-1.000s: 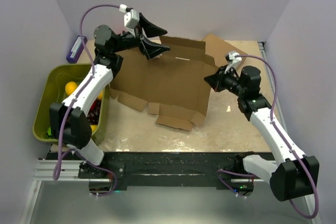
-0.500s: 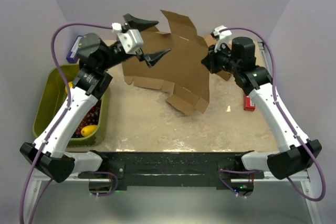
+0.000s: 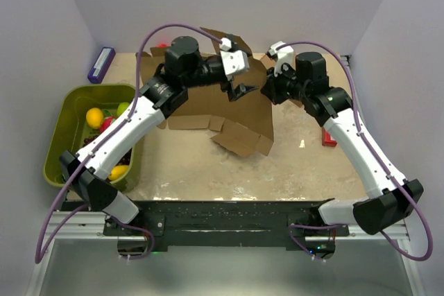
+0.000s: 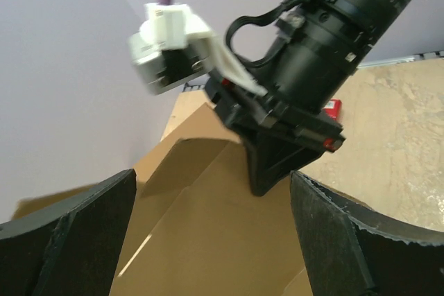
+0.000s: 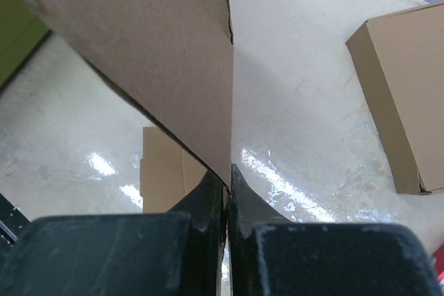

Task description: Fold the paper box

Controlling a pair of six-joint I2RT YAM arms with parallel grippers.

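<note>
The paper box (image 3: 239,112) is a creased brown cardboard sheet with flaps, standing tilted up off the table at the centre back. My right gripper (image 3: 268,91) is shut on its right edge; in the right wrist view the fingertips (image 5: 227,171) pinch the thin edge of the sheet (image 5: 159,46). My left gripper (image 3: 242,81) is open just left of the right one, over the top of the sheet. In the left wrist view its fingers (image 4: 361,247) stand wide apart with the sheet (image 4: 201,240) below them, apart from both.
A green bin (image 3: 59,123) of fruit stands at the left edge. A purple-blue box (image 3: 101,64) lies at the back left. A small red item (image 3: 329,136) lies by the right arm. A formed brown carton (image 5: 409,95) sits on the table beyond the right gripper.
The right gripper has lifted the sheet a little higher. The left arm has swung right from the back left to the sheet's top, and its jaws have opened wider.
</note>
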